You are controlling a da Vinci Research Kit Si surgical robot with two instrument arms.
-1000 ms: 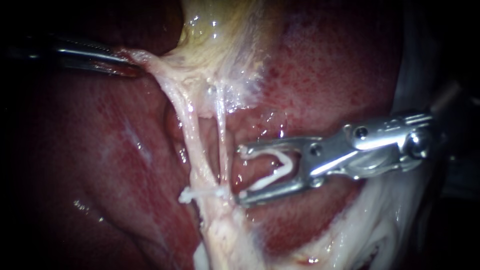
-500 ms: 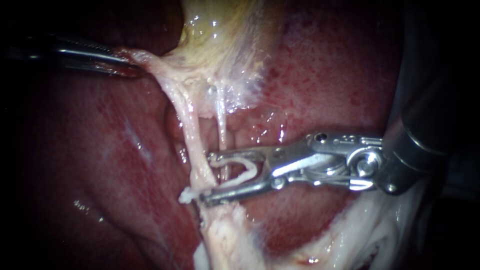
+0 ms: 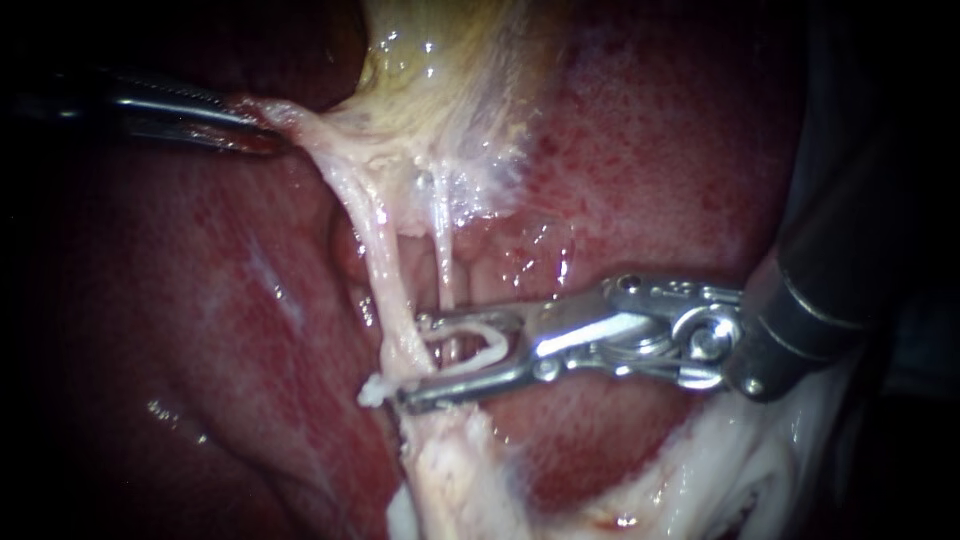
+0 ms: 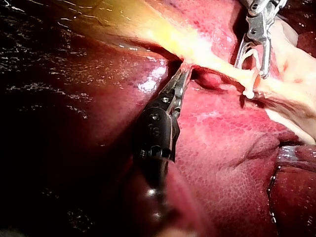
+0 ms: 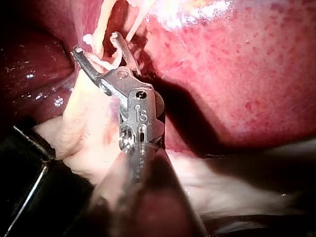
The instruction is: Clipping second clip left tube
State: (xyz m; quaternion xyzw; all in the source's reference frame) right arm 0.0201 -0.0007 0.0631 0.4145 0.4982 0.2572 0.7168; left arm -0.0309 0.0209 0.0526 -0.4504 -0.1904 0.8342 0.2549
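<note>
Two pale tubes run down from the gallbladder: the thicker left tube and the thin right tube. A white clip sits across the left tube low down. My right instrument has its jaws open with a white clip loaded between them. The right tube passes behind the jaws, and their tips reach the left tube just above the seated clip. My left instrument is shut on gallbladder tissue at the upper left, pulling it taut. The left wrist view also shows my left instrument.
Red liver surrounds the tubes on both sides. Whitish fatty tissue lies under the right instrument's shaft at the lower right. In the right wrist view the open jaws of my right instrument lie in front of the strands, with pale tissue beside the shaft.
My right instrument has moved left from beside the tubes, so its open jaws now lie in front of the right tube and reach the left tube. The left instrument has held still.
</note>
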